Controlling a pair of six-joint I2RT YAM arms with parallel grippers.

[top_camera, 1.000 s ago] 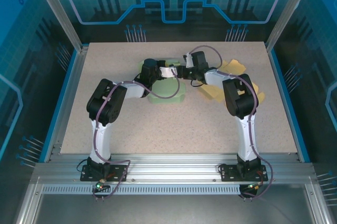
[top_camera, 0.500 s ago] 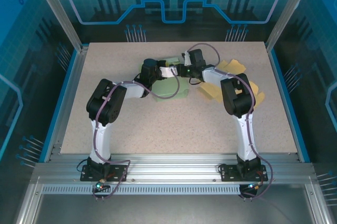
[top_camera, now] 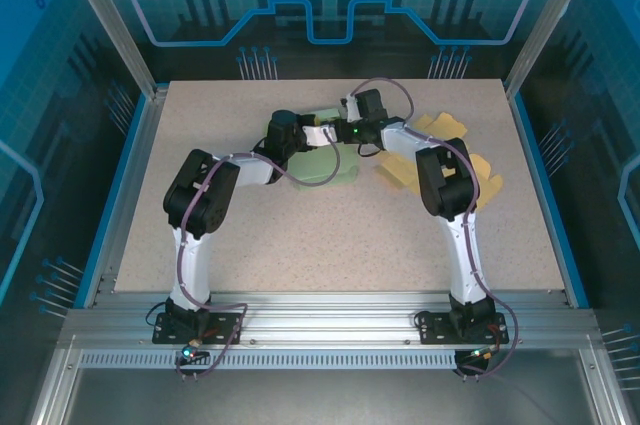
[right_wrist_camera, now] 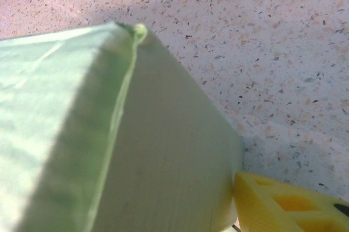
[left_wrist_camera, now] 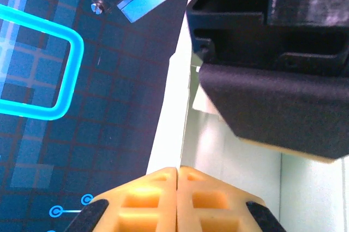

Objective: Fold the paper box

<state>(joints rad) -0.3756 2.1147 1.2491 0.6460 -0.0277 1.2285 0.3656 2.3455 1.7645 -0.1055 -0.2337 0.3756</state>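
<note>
Left gripper is pinching down tight on the box's far edge, and right gripper is sitting against it just right, can't tell its grip.

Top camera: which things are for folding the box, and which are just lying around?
For the job: green paper box; left gripper, pinching its edge; right gripper, right against it.

Just lying about: yellow paper sheets, flat on the table to the right of the box.

table bears green box (yellow sheets beside)
</note>
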